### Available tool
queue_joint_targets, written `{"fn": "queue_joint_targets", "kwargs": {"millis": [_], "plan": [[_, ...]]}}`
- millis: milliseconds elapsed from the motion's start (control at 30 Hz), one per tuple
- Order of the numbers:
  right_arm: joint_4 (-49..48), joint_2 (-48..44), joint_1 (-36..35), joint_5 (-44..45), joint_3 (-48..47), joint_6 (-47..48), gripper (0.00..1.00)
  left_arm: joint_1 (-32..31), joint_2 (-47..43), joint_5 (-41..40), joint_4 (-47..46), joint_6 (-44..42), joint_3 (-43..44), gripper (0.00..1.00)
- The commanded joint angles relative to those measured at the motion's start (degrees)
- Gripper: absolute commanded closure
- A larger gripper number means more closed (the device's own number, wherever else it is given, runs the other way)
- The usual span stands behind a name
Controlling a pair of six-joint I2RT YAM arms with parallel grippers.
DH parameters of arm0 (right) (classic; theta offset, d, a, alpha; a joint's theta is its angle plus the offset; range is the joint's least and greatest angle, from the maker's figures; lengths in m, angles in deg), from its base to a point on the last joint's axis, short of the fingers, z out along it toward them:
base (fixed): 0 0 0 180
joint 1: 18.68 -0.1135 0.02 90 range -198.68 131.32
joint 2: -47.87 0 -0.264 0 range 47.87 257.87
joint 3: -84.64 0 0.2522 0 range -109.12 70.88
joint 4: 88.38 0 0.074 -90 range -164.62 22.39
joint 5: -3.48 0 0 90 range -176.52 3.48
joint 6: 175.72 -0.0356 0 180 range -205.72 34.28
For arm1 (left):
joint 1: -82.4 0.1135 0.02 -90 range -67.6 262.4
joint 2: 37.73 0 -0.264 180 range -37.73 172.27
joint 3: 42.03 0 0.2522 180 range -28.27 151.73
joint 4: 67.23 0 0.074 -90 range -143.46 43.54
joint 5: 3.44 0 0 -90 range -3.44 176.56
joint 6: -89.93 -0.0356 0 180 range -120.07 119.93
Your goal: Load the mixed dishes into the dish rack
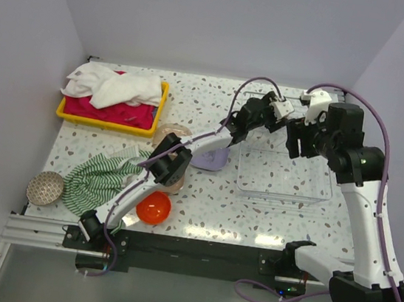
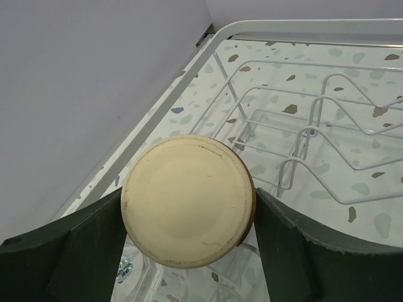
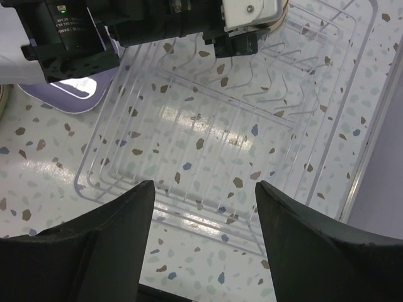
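Note:
My left gripper [image 1: 285,107] is shut on the beige cup [image 2: 187,200], gripping its sides, with its flat base facing the wrist camera. It holds the cup over the far left corner of the white wire dish rack [image 1: 282,195], whose dividers [image 2: 327,113] show below. My right gripper [image 1: 296,142] is open and empty above the rack [image 3: 208,126]. The lilac plate [image 1: 212,158] lies just left of the rack. The orange bowl [image 1: 153,208], the speckled bowl [image 1: 46,188] and a tan plate [image 1: 172,134] sit on the table to the left. The clear glass is in view below the cup.
A green striped cloth [image 1: 102,175] lies at the left front. A yellow tray of towels [image 1: 110,109] stands at the back left. The left arm stretches diagonally over the lilac plate [image 3: 82,88]. Walls close in at the back and both sides.

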Motion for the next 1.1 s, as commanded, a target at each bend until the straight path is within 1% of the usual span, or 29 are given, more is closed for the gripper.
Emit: {"fn": "queue_joint_targets", "kwargs": {"millis": [0,67,133,167,233,300,333,367,633,733,800,833,900,933,967,1000,1033,1067], "plan": [[-2.22,-0.66,0.32,-1.22,-0.68,-1.43,0.31,-0.52,-1.03,1.1,-2.12,-0.46,-0.17,0.45],[-2.75,-0.66,0.41,-1.31,-0.33,-1.78,0.31,-0.61,-2.0,1.71,-1.68,-0.19,-0.43,0.34],[-3.54,-0.58,0.41,-1.4,-0.15,-1.96,0.31,-0.61,-2.96,1.8,-1.68,-0.11,-0.61,0.3],[-3.72,-0.49,0.41,-1.49,-0.33,-2.14,0.31,-0.61,-3.32,1.54,-1.59,-0.02,-0.7,0.24],[-4.16,-0.4,0.41,-1.57,-0.94,-2.14,0.31,-0.52,-4.28,1.45,-1.77,-0.28,-0.79,0.21],[-4.6,-0.22,0.49,-1.31,-1.12,-2.4,0.31,-0.61,-5.08,1.28,-2.11,-0.37,-1.05,0.13],[-4.95,-0.31,0.58,-1.4,-1.38,-2.49,0.3,-0.43,-5.69,1.19,-2.03,-0.11,-1.05,0.11],[-5.04,-0.22,0.58,-1.4,-1.47,-2.75,0.3,-0.52,-6.04,1.53,-2.12,-0.02,-0.96,0.0],[-5.56,-1.36,1.11,-0.79,-2.17,-3.63,0.3,-0.43,-9.73,1.1,-2.21,3.94,-0.7,0.0],[-6.79,-1.89,1.55,0.35,-2.35,-3.9,0.3,-0.08,-12.19,0.31,-2.21,5.52,-1.05,0.0],[-7.58,-2.15,1.72,1.75,-2.26,-4.33,0.3,0.45,-13.69,-1.79,-2.21,5.78,-1.75,0.0],[-8.63,-2.33,1.73,2.37,-2.17,-4.42,0.29,0.71,-15.61,-2.93,-2.21,5.35,-3.41,0.0],[-11.17,-2.51,1.73,3.95,-1.39,-4.34,0.28,1.67,-17.99,-8.37,-1.77,4.03,-6.13,0.0],[-12.23,-2.16,1.73,4.48,0.36,-4.34,0.27,2.2,-20.96,-10.22,-1.33,3.68,-9.46,0.0],[-13.11,-1.46,1.73,5.01,1.42,-4.77,0.27,2.9,-22.55,-14.59,-0.2,3.59,-11.4,0.0],[-14.95,-0.76,1.64,5.36,2.21,-5.3,0.26,4.65,-24.4,-16.9,0.34,4.46,-13.6,0.0],[-15.93,0.21,1.73,5.19,3.96,-5.65,0.25,5.8,-28.42,-18.83,1.04,5.33,-18.32,0.0],[-16.89,2.57,1.73,4.49,4.67,-6.44,0.24,7.11,-30.81,-20.77,2.7,6.3,-20.89,0.0]]}}
